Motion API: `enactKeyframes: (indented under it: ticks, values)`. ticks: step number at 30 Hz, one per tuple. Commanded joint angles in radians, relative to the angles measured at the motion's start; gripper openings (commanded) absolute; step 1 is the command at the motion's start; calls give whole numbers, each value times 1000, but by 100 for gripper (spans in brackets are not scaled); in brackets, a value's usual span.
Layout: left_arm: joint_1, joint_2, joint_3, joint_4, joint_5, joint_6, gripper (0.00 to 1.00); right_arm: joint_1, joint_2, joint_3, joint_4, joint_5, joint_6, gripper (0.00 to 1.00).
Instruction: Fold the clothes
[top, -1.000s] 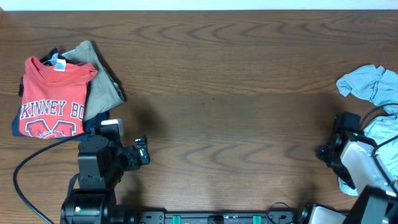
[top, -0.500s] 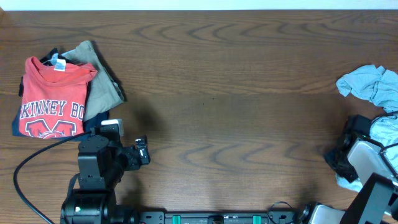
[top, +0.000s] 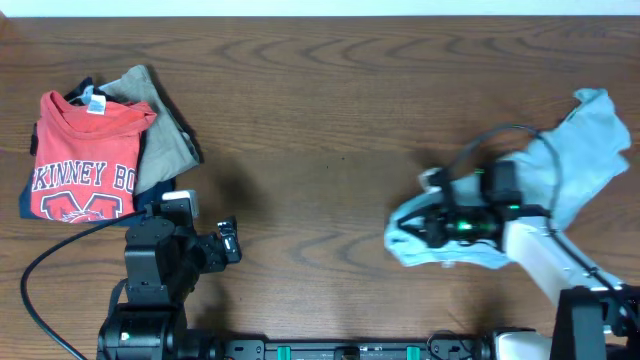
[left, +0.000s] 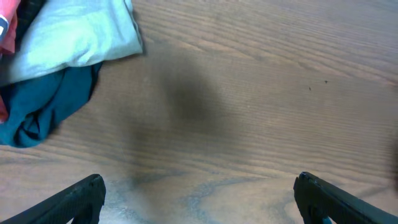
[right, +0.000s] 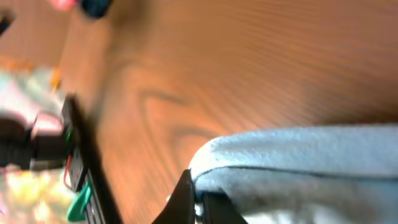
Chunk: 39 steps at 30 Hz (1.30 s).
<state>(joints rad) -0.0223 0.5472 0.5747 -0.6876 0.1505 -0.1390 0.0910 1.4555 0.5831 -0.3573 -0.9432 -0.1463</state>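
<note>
The clothes (top: 588, 140), one pale blue-grey garment, stretch from the far right edge down toward the table's middle front. My right gripper (top: 412, 228) is shut on the garment's leading edge, low over the wood. In the right wrist view the two dark fingers (right: 185, 194) are pressed together on a fold of the clothes (right: 298, 155), which fill the lower right of that view. My left gripper (top: 228, 245) stands open at the front left, apart from the garment. Its fingertips (left: 92, 186) are spread wide over bare wood with nothing between them.
A folded red T-shirt (top: 85, 150) with white lettering lies at the far left, on a dark blue garment. An olive-tan folded garment (top: 165, 140) lies beside it. The left wrist view shows a pale folded edge (left: 81, 31) and a dark teal garment (left: 43, 112) at upper left.
My right gripper has shut on the clothes at the right edge and pulled them left toward the table's middle, drawing the fabric out long. The left arm has not moved.
</note>
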Motion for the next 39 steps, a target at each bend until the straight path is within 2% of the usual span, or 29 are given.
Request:
enactKeyframes:
  ticks: [1, 4, 7, 10, 13, 15, 17, 21, 30, 35, 39]
  values:
    - [3, 0, 24, 21, -2, -13, 98, 140, -1, -1, 101, 16, 95, 7]
    - [3, 0, 24, 46, -1, -13, 98, 221, -1, 24, 202, 151, 194, 18]
    - [3, 0, 24, 62, -1, -13, 98, 241, -2, 74, 194, 312, 251, 44]
    - [3, 0, 24, 66, -1, -13, 98, 220, -16, 129, 116, 457, 280, 64]
    - [3, 0, 24, 64, -1, -54, 98, 180, -49, 182, 6, 584, 281, 71]
    - [3, 0, 24, 65, -1, -153, 98, 143, -82, 216, -77, 673, 282, 74]
    - [3, 0, 23, 65, 12, -220, 97, 101, -116, 238, -140, 741, 289, 98]
    - [3, 23, 18, 76, 163, -226, 100, 9, -182, 246, -218, 755, 289, 99]
    - [3, 227, 18, 76, 412, -242, 95, -154, -253, 246, -327, 741, 291, 99]
    - [-13, 388, 18, 80, 471, -245, 95, -220, -253, 246, -364, 741, 292, 99]
    - [-90, 526, 18, 126, 470, -245, 94, -255, -253, 246, -383, 741, 292, 99]
